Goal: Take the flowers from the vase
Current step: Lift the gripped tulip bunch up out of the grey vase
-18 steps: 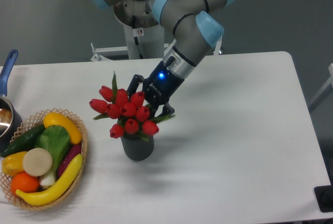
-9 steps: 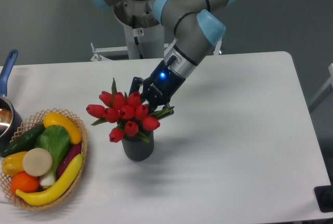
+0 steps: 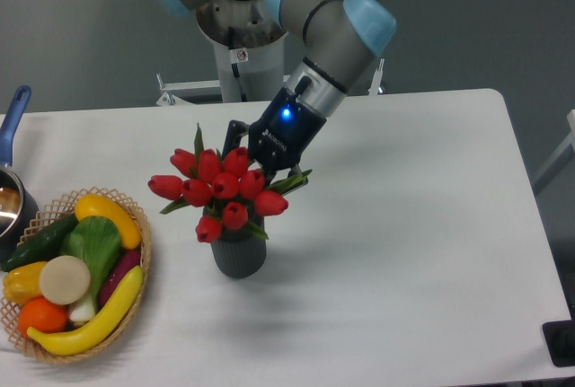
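The flowers [image 3: 223, 188], a bunch of red tulip buds with green leaves, stand in the dark grey ribbed vase [image 3: 239, 253] near the table's middle left. The buds sit just above the vase mouth and spread wider than it. My gripper [image 3: 254, 167] reaches down from the upper right into the back of the bunch. Its dark fingers close around the bunch behind the buds, and the buds hide the fingertips. A blue light glows on the gripper body.
A woven basket [image 3: 135, 223] of fruit and vegetables sits at the left front of the white table [image 3: 404, 243]. A pot with a blue handle [image 3: 13, 115] pokes in at the far left edge. The arm's base stands behind the table.
The gripper and the bunch have risen slightly together and shifted a little to the right. The vase has stayed in place.
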